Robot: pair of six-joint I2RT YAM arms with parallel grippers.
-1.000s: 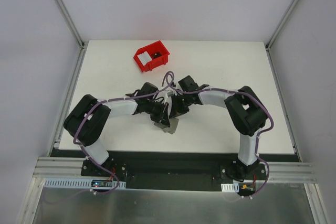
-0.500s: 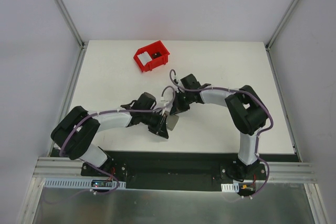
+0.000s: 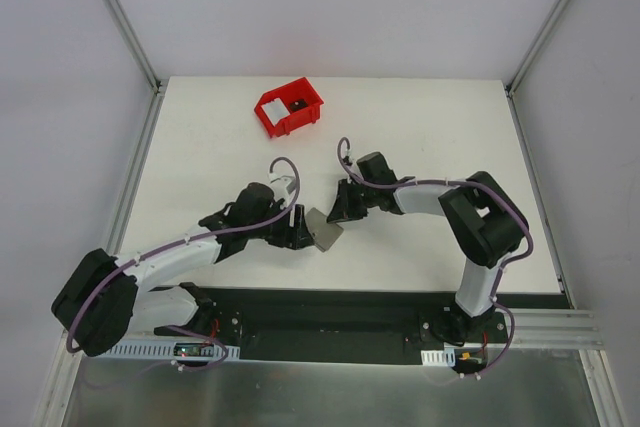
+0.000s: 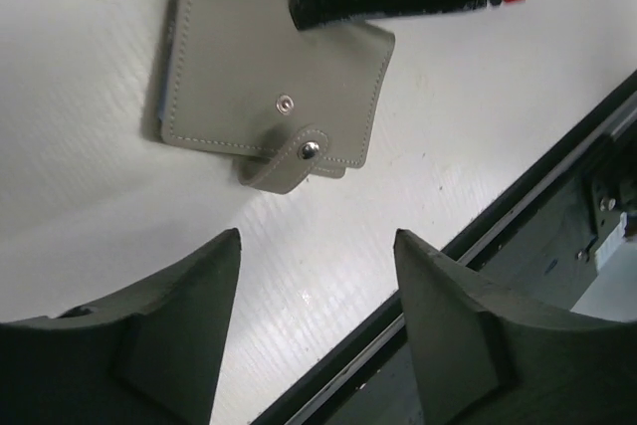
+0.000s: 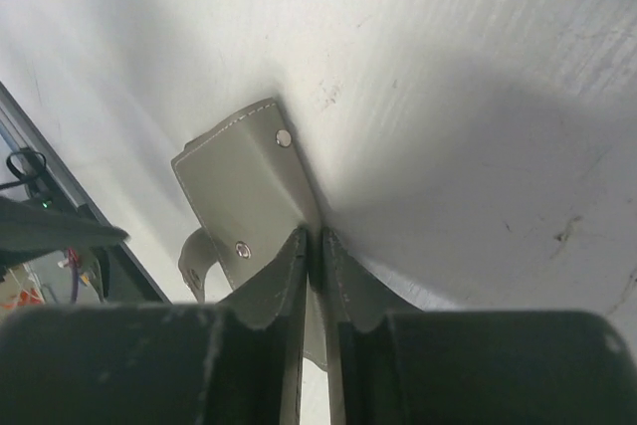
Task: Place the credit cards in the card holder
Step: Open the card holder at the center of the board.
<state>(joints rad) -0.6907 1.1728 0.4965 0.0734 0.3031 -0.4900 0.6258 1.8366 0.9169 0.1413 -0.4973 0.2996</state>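
Right claw [image 5: 312,246] pinches an edge of the card holder [image 4: 269,87] on the counter [image 3: 450,137]; left claw [image 4: 317,251] gapes empty just beside it. Well apart, the red bin [image 3: 266,119] holds a white card [image 3: 275,106].

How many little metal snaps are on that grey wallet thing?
3: two snaps on the card holder's cover, the other on its loose strap's tip. More may be hidden underneath.

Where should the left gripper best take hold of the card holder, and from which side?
Probably the unsnapped strap tab, coming in from the left gripper's own side. The card holder lies flat on the table, so its thin edges offer little, while the tab sticks out past the edge facing that gripper. The right gripper seems to pinch the opposite corner.
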